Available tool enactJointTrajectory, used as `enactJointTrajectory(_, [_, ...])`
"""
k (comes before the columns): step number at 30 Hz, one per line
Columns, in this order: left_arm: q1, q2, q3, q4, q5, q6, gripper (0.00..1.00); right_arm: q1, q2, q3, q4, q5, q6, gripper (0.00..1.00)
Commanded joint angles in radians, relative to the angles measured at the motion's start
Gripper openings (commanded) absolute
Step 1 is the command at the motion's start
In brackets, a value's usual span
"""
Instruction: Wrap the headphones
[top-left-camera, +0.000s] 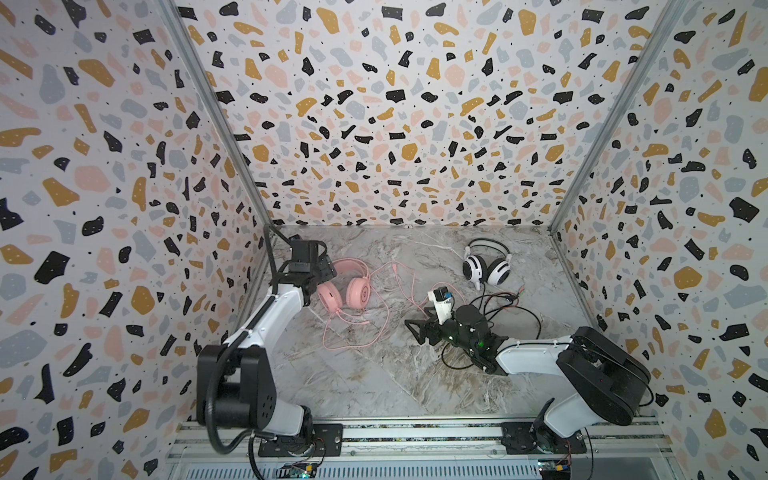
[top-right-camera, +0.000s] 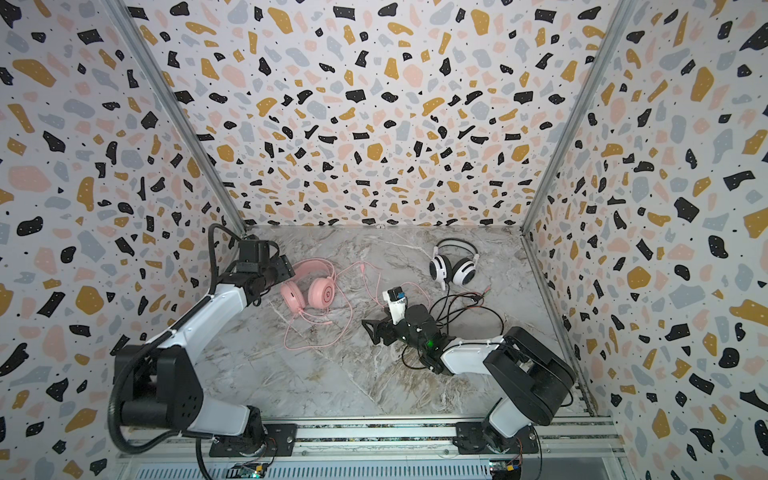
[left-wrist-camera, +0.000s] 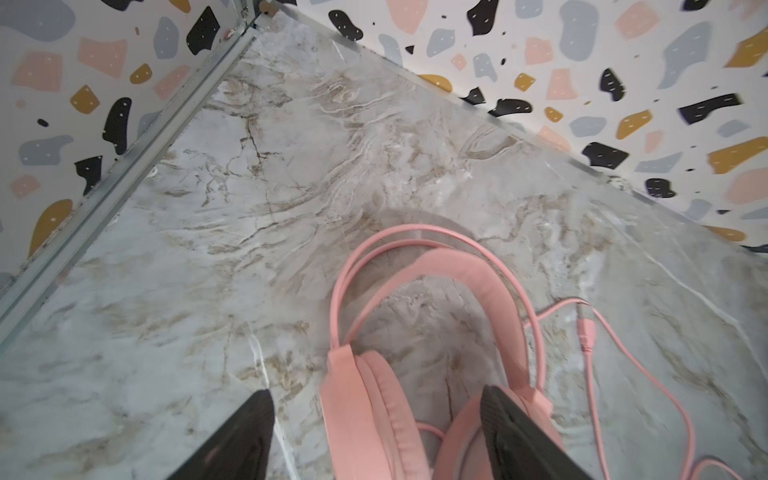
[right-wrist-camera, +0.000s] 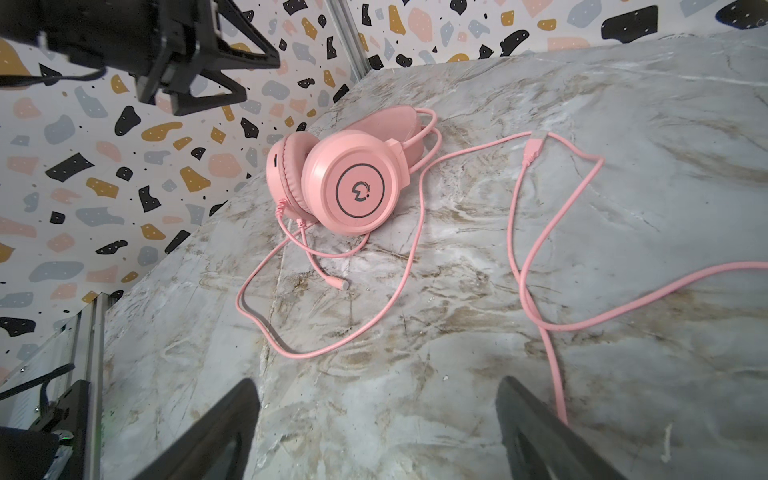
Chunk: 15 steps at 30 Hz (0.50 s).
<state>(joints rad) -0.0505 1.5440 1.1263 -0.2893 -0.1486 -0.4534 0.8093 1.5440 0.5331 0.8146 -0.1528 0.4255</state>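
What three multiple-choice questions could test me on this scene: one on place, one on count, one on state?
1. Where is the white headset?
A. near the back wall
B. by the front rail
C. atop the pink one

2. How many headsets lie on the table?
A. one
B. two
C. three

3. How is the pink cable?
A. wound round its headset
B. sprawled loose
C. tied in a bundle

Answers:
1. A, it sits close to the back wall.
2. B, only the white one and a pink headset show.
3. B, its loops spread over the marble.
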Motion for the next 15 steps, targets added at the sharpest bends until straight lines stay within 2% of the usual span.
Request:
enactJointTrajectory(1, [0.015, 0.142, 0.108, -0.105, 0.093, 0.087, 0.73, 0.002, -0.018, 0.039, -0.014, -0.001, -0.008, 0.91])
enactJointTrajectory(3, [0.014, 0.187, 0.11, -0.105, 0.189, 0.09, 0.69, 0.002, -0.022, 0.038, -0.013, -0.003, -0.005, 0.91])
enactJointTrajectory(6, [0.013, 0.172, 0.017, 0.0, 0.347, 0.037, 0.69, 0.003, -0.026, 0.039, -0.02, 0.001, 0.001, 0.91])
enactJointTrajectory(11, [-0.047, 0.058, -0.117, 0.044, 0.377, -0.037, 0.71, 0.004, -0.029, 0.041, -0.026, -0.007, 0.003, 0.91])
enactJointTrajectory(14, [-0.095, -0.041, -0.218, 0.104, 0.423, -0.132, 0.72, 0.004, -0.037, 0.05, -0.045, -0.008, -0.004, 0.91])
enactJointTrajectory(15, [-0.109, -0.073, -0.242, 0.116, 0.433, -0.151, 0.75, 0.003, -0.041, 0.048, -0.046, -0.007, -0.004, 0.91])
